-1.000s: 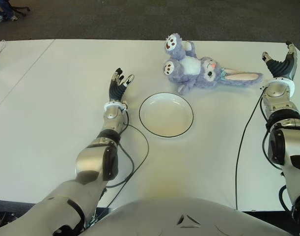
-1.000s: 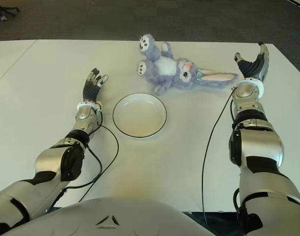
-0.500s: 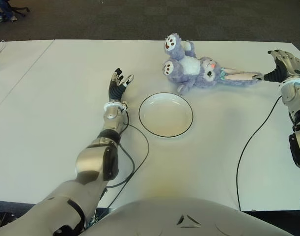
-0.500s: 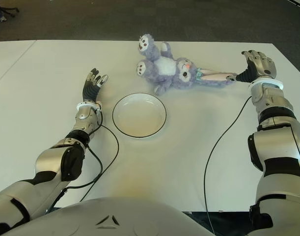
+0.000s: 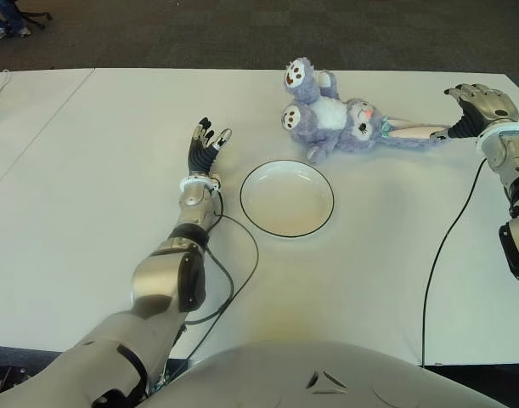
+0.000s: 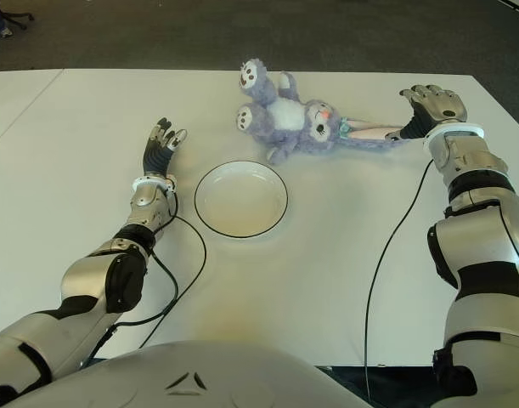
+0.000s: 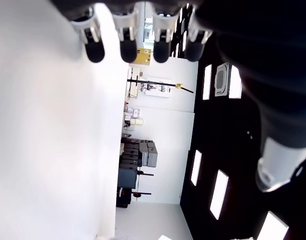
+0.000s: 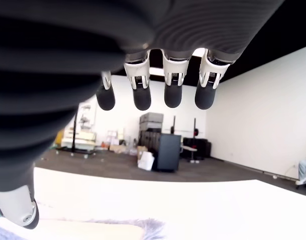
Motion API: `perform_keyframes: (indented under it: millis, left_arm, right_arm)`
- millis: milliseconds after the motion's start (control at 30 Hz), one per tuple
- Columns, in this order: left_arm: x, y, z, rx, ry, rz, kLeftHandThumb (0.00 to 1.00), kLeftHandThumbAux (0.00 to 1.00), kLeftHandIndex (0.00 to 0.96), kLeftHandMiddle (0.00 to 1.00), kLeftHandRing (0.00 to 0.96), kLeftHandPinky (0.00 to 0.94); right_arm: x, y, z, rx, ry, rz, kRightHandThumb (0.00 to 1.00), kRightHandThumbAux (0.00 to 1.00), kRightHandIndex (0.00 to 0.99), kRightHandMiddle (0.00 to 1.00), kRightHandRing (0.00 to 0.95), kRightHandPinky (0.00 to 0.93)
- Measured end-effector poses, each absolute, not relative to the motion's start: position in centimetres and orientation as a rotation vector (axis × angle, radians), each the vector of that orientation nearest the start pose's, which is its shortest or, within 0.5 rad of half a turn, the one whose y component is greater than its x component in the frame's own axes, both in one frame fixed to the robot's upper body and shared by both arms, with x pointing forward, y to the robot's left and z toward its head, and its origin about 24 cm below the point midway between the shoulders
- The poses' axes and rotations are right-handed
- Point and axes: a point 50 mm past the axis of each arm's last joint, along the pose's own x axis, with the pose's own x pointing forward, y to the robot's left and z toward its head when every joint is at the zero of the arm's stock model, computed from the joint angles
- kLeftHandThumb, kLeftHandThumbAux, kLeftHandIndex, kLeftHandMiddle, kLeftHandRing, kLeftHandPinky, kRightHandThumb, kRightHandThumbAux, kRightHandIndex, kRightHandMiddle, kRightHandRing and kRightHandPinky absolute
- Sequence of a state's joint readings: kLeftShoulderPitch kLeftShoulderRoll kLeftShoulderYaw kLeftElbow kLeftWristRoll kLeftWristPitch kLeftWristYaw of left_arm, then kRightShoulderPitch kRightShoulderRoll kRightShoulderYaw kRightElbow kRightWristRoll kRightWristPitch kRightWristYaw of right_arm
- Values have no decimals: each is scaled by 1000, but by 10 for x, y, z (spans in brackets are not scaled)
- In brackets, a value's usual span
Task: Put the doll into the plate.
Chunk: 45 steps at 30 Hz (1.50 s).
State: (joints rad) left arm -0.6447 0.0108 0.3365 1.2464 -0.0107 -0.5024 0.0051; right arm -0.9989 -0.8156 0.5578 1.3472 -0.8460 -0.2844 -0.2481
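The doll (image 5: 335,115), a purple plush bunny with a white belly, lies on its back on the white table (image 5: 98,212), just beyond the plate's far right side. Its long ears (image 5: 409,133) stretch to the right. The plate (image 5: 287,200) is white with a dark rim and has nothing in it. My right hand (image 5: 465,109) hovers at the ear tips, fingers spread; in the right wrist view its fingers (image 8: 173,95) hang open above the ear (image 8: 97,230), holding nothing. My left hand (image 5: 205,140) shows open, left of the plate.
A black cable (image 5: 242,255) loops from my left arm near the plate's left side. Another cable (image 5: 437,255) runs down the table from my right wrist. The table's far edge (image 5: 200,69) meets dark carpet; a seam (image 5: 38,136) crosses the left side.
My right hand has turned from pointing upward at the right edge and reached left to the doll's ear tips. The doll, plate and left hand have stayed put.
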Motion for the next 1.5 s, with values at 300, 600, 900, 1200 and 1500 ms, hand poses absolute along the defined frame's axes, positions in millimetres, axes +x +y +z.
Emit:
perform_keyframes:
  millis: [300, 600, 900, 1200, 1500]
  left_arm:
    - [332, 150, -5, -139, 129, 103, 0, 636, 0, 16, 13, 26]
    - [332, 149, -6, -142, 130, 102, 0, 647, 0, 16, 15, 31]
    - [332, 148, -5, -144, 130, 103, 0, 646, 1, 26, 23, 40]
    - [333, 148, -5, -151, 130, 105, 0, 609, 9, 31, 29, 33]
    - [333, 147, -5, -149, 130, 102, 0, 593, 3, 25, 19, 18]
  right_arm:
    - [365, -333, 143, -1990, 245, 86, 127, 552, 0, 0, 0, 0]
    - [367, -328, 140, -2107, 269, 174, 141, 547, 0, 0, 0, 0]
    - [377, -318, 155, -2157, 236, 181, 176, 549, 0, 0, 0, 0]
    - [389, -302, 180, -2187, 157, 150, 192, 557, 0, 0, 0, 0]
    - [400, -277, 183, -2183, 80, 176, 202, 554, 0, 0, 0, 0]
